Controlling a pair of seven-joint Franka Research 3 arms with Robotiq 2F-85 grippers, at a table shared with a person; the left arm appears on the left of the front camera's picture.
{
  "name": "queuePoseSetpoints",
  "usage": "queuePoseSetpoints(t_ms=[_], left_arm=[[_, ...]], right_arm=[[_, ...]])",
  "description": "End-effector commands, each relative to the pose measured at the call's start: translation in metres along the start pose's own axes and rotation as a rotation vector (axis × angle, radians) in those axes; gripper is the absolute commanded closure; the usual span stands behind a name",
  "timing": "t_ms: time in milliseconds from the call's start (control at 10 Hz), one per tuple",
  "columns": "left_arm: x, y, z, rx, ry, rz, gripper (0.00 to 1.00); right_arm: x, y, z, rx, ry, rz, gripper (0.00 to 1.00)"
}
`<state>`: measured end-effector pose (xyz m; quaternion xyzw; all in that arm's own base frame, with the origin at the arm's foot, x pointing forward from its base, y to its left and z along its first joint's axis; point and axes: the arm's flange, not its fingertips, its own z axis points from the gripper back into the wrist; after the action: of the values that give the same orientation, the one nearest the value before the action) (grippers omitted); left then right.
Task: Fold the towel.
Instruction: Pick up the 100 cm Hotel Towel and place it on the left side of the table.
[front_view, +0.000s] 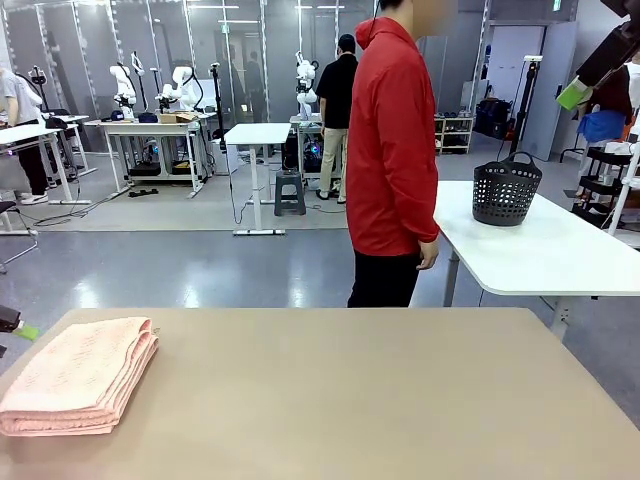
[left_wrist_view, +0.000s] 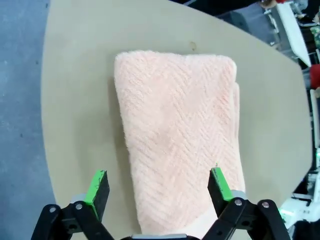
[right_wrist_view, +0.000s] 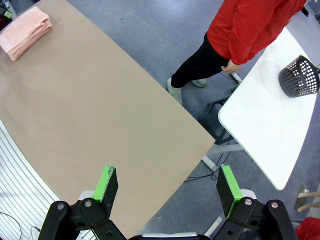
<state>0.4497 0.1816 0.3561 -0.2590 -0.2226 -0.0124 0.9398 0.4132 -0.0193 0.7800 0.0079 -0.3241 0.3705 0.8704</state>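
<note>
Left wrist view: the left gripper (left_wrist_view: 161, 192) has its jaws spread wide, one green pad on each side of the near end of the towel (left_wrist_view: 180, 145), and nothing is pinched between them; the pad on the picture's right sits over the towel's edge, the other over bare table beside it. The gripper looks down at a slant on the cloth from above and appears to be clear of it. The towel lies folded into a thick, neat oblong with its zigzag weave facing up, layered edges showing along one long side. It rests on the tan table (left_wrist_view: 75, 110), near the table's rounded edge. In the front view the towel (front_view: 80, 378) sits at the table's near left corner, and a small bit of the left gripper's green pad shows at the picture's left edge just beside it. The right gripper (right_wrist_view: 167, 187) also has its jaws standing wide apart and empty; it is held high above the table's right side, tilted to look down over the table edge and the grey floor. A person in a red top (front_view: 392, 160) stands beyond the far edge of the table, arms down at the sides. Behind the person a dark basket (front_view: 506, 190) stands on a white table (front_view: 560, 255), well apart from the towel.
</note>
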Motion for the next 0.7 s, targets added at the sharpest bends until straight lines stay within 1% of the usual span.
queuePoseSetpoints(t_ms=[0,600], left_arm=[[0.0096,0.0124,-0.0046,-0.005,0.004,0.018,0.00],[0.0096,0.0124,-0.0046,-0.005,0.004,0.018,0.00]], right_arm=[[-0.0005,0.0001,0.0007,-0.001,0.008,0.005,0.00],[-0.0005,0.0001,0.0007,-0.001,0.008,0.005,0.00]])
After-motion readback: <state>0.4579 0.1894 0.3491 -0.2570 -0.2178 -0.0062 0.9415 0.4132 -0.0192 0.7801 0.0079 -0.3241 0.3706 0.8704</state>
